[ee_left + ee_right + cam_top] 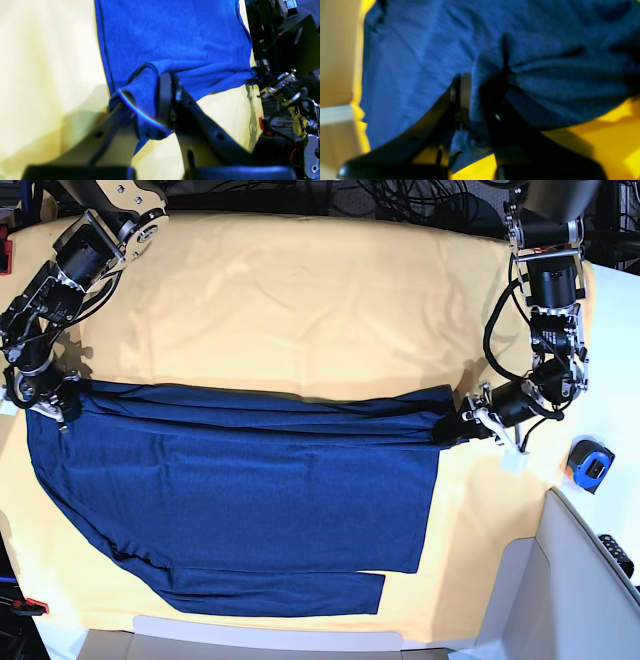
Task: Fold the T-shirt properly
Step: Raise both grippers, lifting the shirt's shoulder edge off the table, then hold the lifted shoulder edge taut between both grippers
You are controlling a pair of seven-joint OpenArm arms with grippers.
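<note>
Left wrist: the left claw (150, 105) pinched the shirt (175, 37) edge.

Right wrist: the right claw (475, 100) pinched a bunched corner.

Base: the shirt lay across the yellow cloth (300, 300); both corners should travel together, edge taut.

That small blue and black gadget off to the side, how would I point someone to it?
Start at the big yellow cloth under the dark blue shirt. Go past the cloth's right edge onto the white surface. There lies the tape measure, the only bright blue and black object, apart from the shirt.
</note>
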